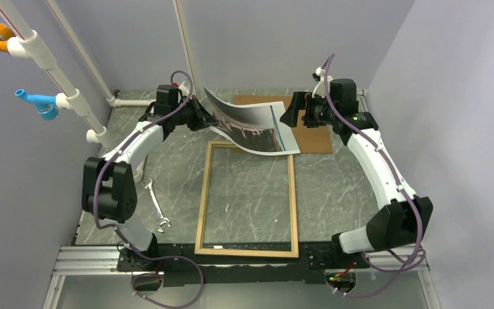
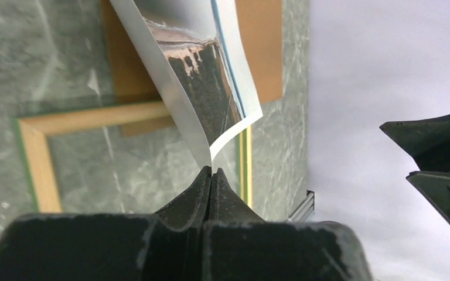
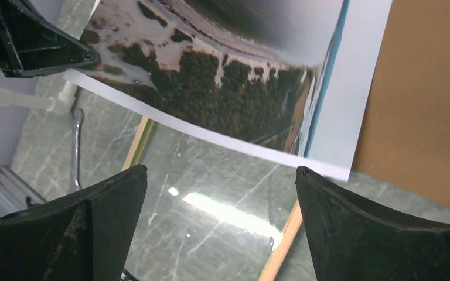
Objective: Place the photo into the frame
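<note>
At the frame's (image 1: 201, 199) far end, left gripper (image 2: 211, 170) clamped on the photo (image 1: 251, 122), right gripper (image 3: 220, 168) wide apart.

Take the frame (image 1: 204, 199) as the dial's centre, with 12 o'clock toward the far wall. At 12 the photo (image 1: 251, 125) hangs curled above the far rail, blocking the way down there. The left gripper (image 1: 201, 120) pinches its left edge at 11. At 1 the right gripper (image 1: 289, 116) stands with jaws wide beside the photo's right margin, over the backing board (image 1: 315, 138). A wrench (image 1: 155, 207) lies at 9, near the left rail. The pane from centre to 6 is uncovered, and the table (image 1: 334, 193) at 3 leaves room to pass.
</note>
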